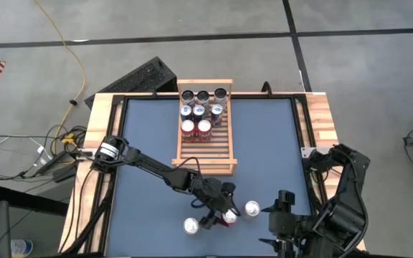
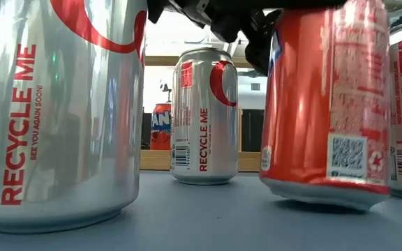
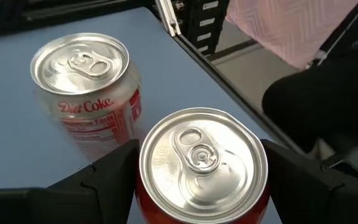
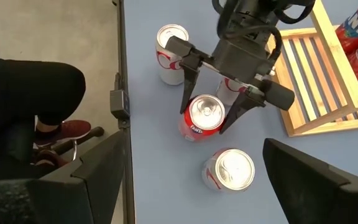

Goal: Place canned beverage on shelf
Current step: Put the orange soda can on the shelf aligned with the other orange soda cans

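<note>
From above, the left gripper [image 1: 223, 212] straddled the red can [image 1: 229, 217] on the table's near side, short of the shelf [image 1: 205, 154], which carried eight cans. Three cans stood loose.

Low down, the red can looked tilted; a loose pinch could drop it.

Right wrist: fingers closing around it; right gripper [image 4: 197, 180] wide open, idle.

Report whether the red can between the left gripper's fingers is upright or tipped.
Slightly tipped: red can leans, base edge off the table.

floor: grey concrete [image 1: 350, 64] | yellow cable [image 1: 69, 54] | black speaker
</note>
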Robot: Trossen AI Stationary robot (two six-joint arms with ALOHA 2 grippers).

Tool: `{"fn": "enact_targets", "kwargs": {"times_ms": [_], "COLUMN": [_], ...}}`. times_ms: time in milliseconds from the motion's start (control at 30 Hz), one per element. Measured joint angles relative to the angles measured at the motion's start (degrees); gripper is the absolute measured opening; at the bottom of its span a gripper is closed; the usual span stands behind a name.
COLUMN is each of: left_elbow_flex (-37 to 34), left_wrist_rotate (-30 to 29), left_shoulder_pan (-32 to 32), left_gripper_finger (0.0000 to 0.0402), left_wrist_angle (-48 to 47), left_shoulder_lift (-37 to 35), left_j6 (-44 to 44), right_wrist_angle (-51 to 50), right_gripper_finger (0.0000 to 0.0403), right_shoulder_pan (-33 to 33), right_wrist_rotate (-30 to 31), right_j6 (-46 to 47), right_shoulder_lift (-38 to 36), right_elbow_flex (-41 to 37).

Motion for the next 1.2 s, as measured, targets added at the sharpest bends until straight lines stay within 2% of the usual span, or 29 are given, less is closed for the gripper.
{"fn": "enact_targets", "kwargs": {"times_ms": [133, 267, 367, 500, 700, 833, 1000, 1200], "left_elbow_flex": [1.0, 1.13, 1.13, 1.16, 1.16, 1.16, 1.16, 1.18], "left_wrist_rotate": [-0.99, -6.29, -12.5, -21.88, -31.81, -43.51, -58.64, -69.28], "left_shoulder_pan": [-0.14, -1.07, -1.88, -3.17, -6.29, -8.02, -6.98, -3.19], "left_gripper_finger": [0.0282, 0.0283, 0.0283, 0.0284, 0.0284, 0.0284, 0.0284, 0.0284], "left_wrist_angle": [-0.31, -0.07, -1.09, -2.95, -3.81, -5.8, -8.43, -7.54], "left_shoulder_lift": [0.0, -0.75, -2.43, -5.79, -11.88, -16.35, -21.08, -22.97], "left_j6": [-5.77, -7.2, -7.54, -10.38, -10.62, -10.3, -9.4, -8.34], "right_wrist_angle": [-0.02, -0.45, -0.92, -1.39, -3.8, -3.69, -3.67, -3.7], "right_gripper_finger": [0.0345, 0.0345, 0.0345, 0.0345, 0.0345, 0.0345, 0.0345, 0.0345], "right_shoulder_pan": [0.3, 1.22, 1.92, 2.36, 4.26, 4.78, 4.86, 4.85], "right_wrist_rotate": [0.0, 0.14, 0.13, 1.67, 2.14, 3.22, 4.32, 4.36], "right_j6": [0.5, 0.48, 0.82, 5.7, 11.23, 11.87, 11.91, 11.91], "right_shoulder_lift": [0.36, 1.49, 2.01, 1.9, 1.95, 1.95, 1.95, 1.95], "right_elbow_flex": [0.0, -0.02, -0.07, -0.04, -0.04, -0.04, -0.04, -0.04]}}
